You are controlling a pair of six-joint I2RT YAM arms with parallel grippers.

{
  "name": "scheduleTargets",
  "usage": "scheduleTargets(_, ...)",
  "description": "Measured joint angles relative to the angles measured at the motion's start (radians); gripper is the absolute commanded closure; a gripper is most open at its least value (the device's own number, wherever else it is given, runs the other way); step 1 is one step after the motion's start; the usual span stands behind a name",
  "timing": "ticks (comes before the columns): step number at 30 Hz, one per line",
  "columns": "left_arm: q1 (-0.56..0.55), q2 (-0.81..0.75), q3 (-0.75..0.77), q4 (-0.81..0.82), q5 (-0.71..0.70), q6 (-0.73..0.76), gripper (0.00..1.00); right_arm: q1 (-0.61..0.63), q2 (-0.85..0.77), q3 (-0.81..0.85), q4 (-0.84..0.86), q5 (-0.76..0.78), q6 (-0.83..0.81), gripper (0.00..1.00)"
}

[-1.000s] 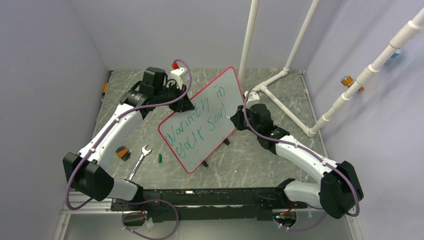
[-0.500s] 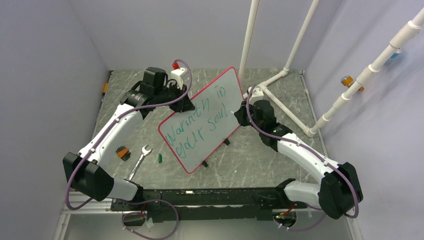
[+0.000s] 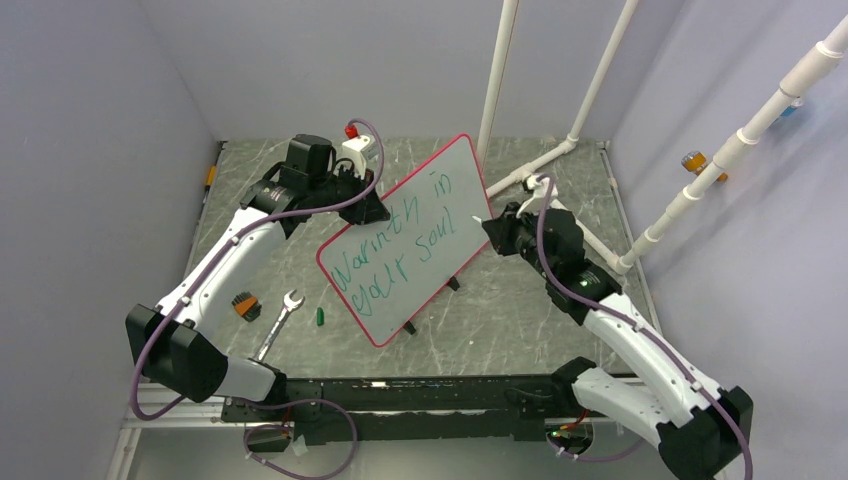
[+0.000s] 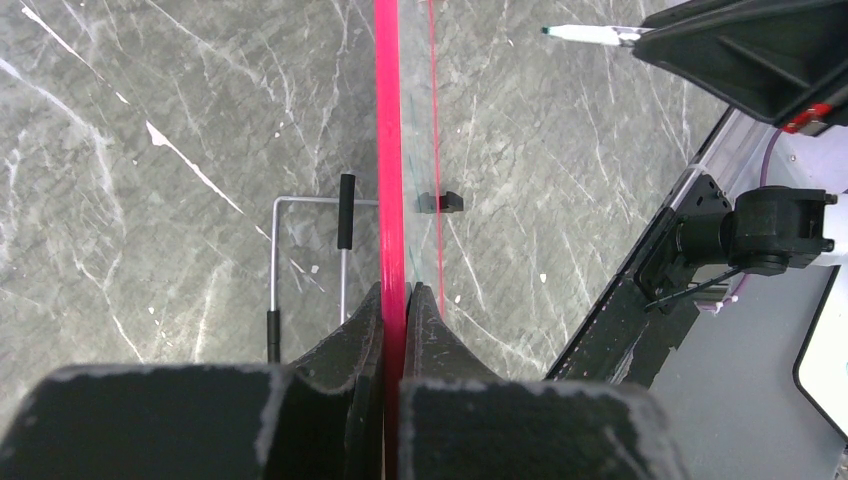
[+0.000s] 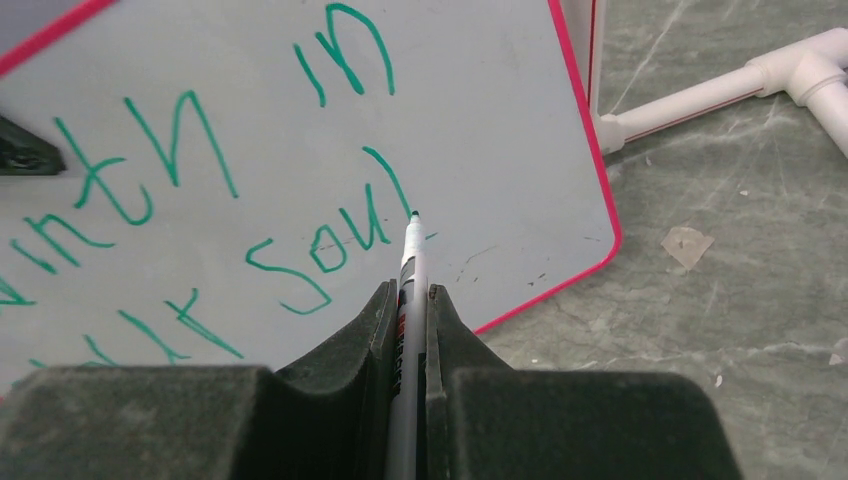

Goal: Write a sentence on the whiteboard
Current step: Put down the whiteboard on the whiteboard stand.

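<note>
The large flat whiteboard (image 3: 455, 170), white with a thin red rim and rounded corners, stands near the middle of the table (image 3: 520, 320) on small black feet. Its long side runs from 7 o'clock to 1 o'clock in the top view. On its smooth face the sentence (image 3: 395, 255) runs in two lines of loose green handwriting, roughly "Warmth in your Soul".

The left fingers (image 4: 393, 295), matte black wedges, are pinched nearly together on the red rim. They grip the whiteboard at its 10 o'clock edge (image 3: 372, 210). Seen edge-on from the left wrist, the board is thin, with a bent wire stand behind it.

The right fingers (image 5: 407, 295) are closed on a slim white marker (image 5: 409, 260) with a green tip. They sit at the board's 3 o'clock side (image 3: 492, 225). The tip points at the end of "Soul". From the left wrist it shows apart from the board's face.

The table is grey with white marble-like veins. At 8 o'clock from the board lie a small green cap (image 3: 320, 316) and a silver metal wrench (image 3: 279, 322). White plastic pipes (image 3: 560, 150) rise at 1 o'clock.
</note>
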Motion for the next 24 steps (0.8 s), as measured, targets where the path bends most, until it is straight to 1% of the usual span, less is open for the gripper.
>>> scheduleTargets(5,0.0,0.015,0.011,-0.007,0.004,0.0,1.0,0.0,-0.074,0.0,-0.041,0.0,0.03,1.0)
scheduleTargets(14,0.002,0.073,0.04,0.001,0.056,-0.011,1.0,0.0,-0.205,0.0,-0.123,0.001,0.073,1.0)
scheduleTargets(19,0.011,0.041,-0.011,0.035,0.058,-0.038,1.0,0.0,-0.265,0.0,-0.16,0.007,0.078,1.0)
scheduleTargets(24,0.015,-0.012,-0.075,0.091,0.056,-0.068,1.0,0.0,-0.283,0.0,-0.188,0.007,0.08,1.0)
